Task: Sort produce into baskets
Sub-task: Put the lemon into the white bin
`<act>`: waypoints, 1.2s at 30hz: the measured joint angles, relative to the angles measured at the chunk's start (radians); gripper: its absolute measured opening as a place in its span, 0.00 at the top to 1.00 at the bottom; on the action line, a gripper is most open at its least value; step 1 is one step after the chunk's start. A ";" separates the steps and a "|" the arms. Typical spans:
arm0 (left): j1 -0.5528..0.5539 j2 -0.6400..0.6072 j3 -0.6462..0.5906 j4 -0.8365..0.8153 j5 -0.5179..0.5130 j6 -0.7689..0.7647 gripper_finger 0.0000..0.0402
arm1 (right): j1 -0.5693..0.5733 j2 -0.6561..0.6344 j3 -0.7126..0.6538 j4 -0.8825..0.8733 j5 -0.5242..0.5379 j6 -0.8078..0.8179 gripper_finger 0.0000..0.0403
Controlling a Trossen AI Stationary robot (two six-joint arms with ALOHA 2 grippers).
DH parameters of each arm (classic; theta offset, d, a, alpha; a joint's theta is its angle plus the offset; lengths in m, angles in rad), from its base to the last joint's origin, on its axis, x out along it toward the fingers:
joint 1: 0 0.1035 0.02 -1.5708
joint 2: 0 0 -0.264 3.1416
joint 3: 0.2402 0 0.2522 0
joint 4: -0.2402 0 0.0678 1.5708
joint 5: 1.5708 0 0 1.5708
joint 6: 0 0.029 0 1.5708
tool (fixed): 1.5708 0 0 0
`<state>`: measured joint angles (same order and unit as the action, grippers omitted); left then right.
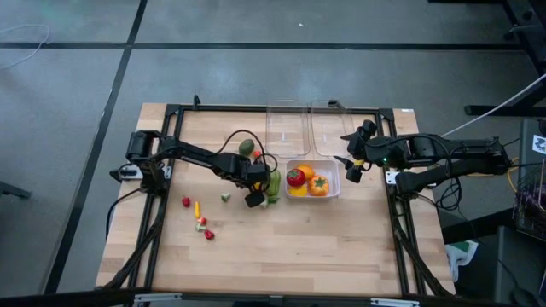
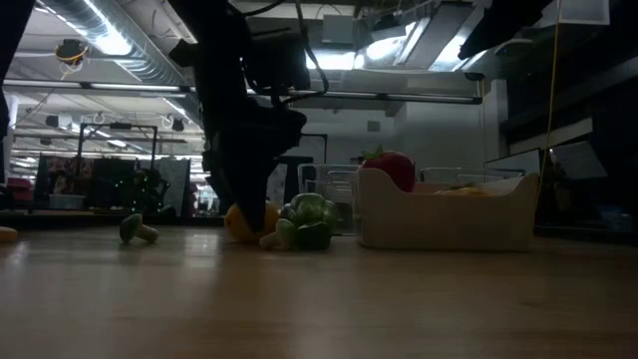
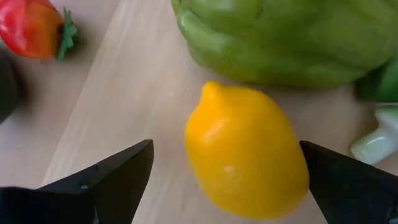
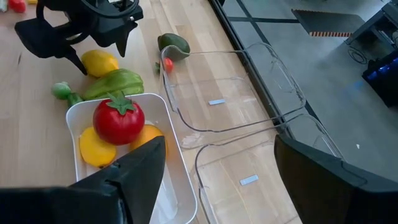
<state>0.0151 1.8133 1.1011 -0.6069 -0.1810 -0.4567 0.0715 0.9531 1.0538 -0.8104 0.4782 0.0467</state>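
The left hand [image 1: 255,193] hangs spread over a yellow lemon [image 3: 245,152] on the counter [image 1: 341,247], its fingers either side of the fruit but not touching, just left of the long green ribbed piece [image 3: 286,37]. Because the lemon is round and smooth, an off-centre squeeze could roll it against that green piece. The right hand [image 1: 352,168], also spread and empty, waits just right of the whitish basket [image 4: 177,162], which holds a red tomato [image 4: 118,120] and yellow and orange pieces; both clear baskets [image 4: 230,93] are empty.

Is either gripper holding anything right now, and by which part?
Nothing is held. The open left gripper straddles the yellow lemon lying on the table, fingers clear of its sides. The open right gripper is empty above the baskets.
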 joint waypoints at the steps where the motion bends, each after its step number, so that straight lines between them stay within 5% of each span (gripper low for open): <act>1: 0.000 0.000 0.000 0.002 -0.005 0.005 0.03 | 0.000 0.000 0.000 0.000 0.000 0.000 0.26; 20: 0.000 -0.040 0.017 -0.018 -0.001 0.032 0.42 | 0.000 0.000 0.000 0.001 0.000 0.000 0.26; 36: -0.002 -0.147 0.165 -0.107 0.040 0.055 0.41 | 0.000 0.000 0.000 0.001 0.000 0.000 0.26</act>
<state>0.0135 1.6668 1.2665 -0.7138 -0.1411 -0.4015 0.0715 0.9531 1.0538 -0.8092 0.4778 0.0471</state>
